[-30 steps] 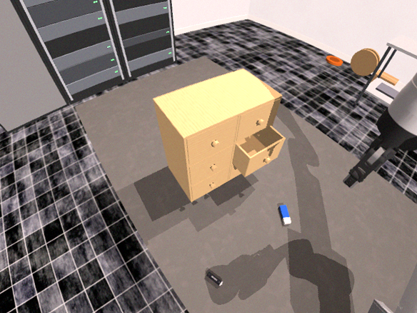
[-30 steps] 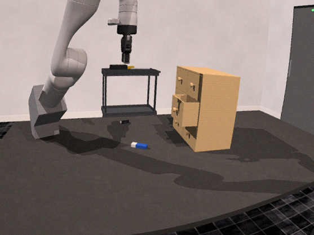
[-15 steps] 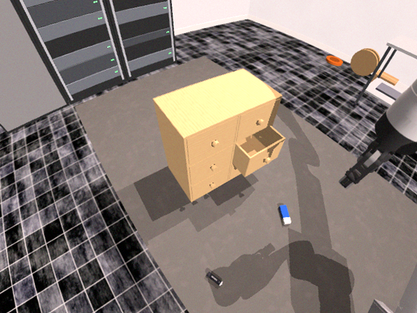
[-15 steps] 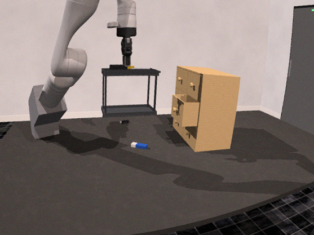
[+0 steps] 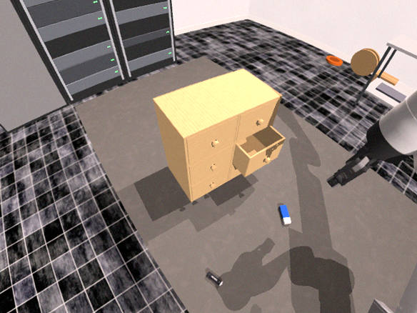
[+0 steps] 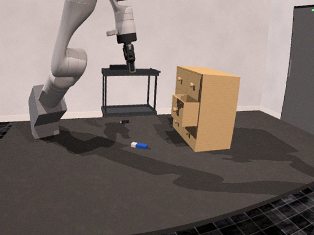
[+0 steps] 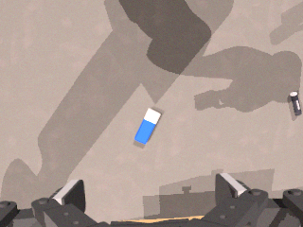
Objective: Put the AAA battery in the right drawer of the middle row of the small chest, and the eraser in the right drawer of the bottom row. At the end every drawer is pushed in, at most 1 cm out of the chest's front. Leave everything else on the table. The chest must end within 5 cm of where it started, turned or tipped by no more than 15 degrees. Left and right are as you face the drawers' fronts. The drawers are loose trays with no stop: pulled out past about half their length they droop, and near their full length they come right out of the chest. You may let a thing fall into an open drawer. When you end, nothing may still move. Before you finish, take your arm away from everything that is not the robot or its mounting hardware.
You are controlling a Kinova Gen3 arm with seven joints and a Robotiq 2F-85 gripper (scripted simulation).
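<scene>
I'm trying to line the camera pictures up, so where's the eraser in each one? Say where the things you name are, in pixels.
Top: the eraser (image 5: 284, 214) (image 6: 139, 145) (image 7: 148, 126) is right of center, below the open drawer.
Exterior: lower middle, left of the chest.
Wrist: near the center.
Shared landmark: the battery (image 5: 214, 278) (image 6: 124, 121) (image 7: 295, 103), also on the table.

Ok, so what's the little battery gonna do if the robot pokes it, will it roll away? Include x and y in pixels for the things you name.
The battery (image 5: 214, 279) (image 6: 124, 121) (image 7: 295, 103) would probably roll if poked on its long side, since it's round and lying down. Pushed on an end, it would more likely slide. It looks stiff, so squeezing probably won't bend it.
</scene>
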